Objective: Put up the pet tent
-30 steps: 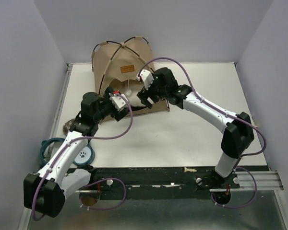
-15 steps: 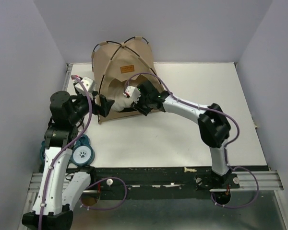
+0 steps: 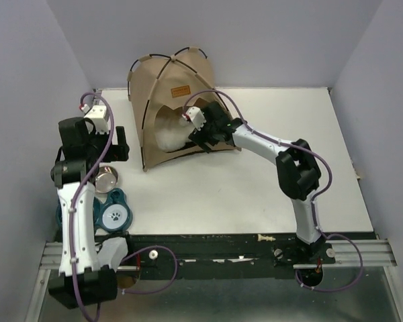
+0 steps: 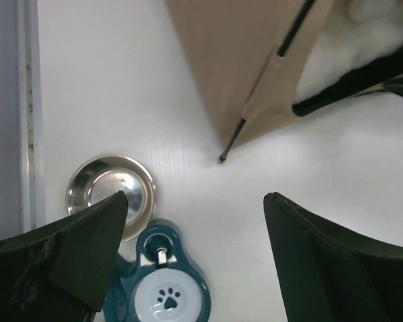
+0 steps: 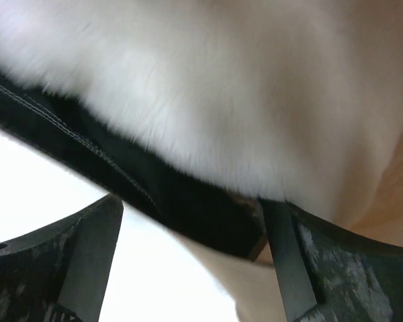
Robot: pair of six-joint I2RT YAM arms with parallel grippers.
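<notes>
The tan pet tent (image 3: 166, 86) stands upright at the back of the white table, its black poles arched over it and a small brown label on the front. A white fluffy cushion (image 3: 166, 132) lies inside its opening. My right gripper (image 3: 200, 137) is open at the tent's front right edge, its jaws around the black base trim (image 5: 181, 201) below the cushion (image 5: 221, 87). My left gripper (image 3: 121, 144) is open and empty, left of the tent. The left wrist view shows the tent's front left corner (image 4: 255, 87) with a pole tip touching the table.
A steel bowl (image 3: 106, 179) and a teal pet water dispenser (image 3: 114, 215) with a paw print sit at the table's left edge, below my left gripper; both also show in the left wrist view, the bowl (image 4: 111, 191) and the dispenser (image 4: 162, 288). Grey walls enclose the table.
My left arm has pulled back from the tent's opening to the left side of the table. My right gripper has moved down to the tent's front base edge. The tent stands more upright.
</notes>
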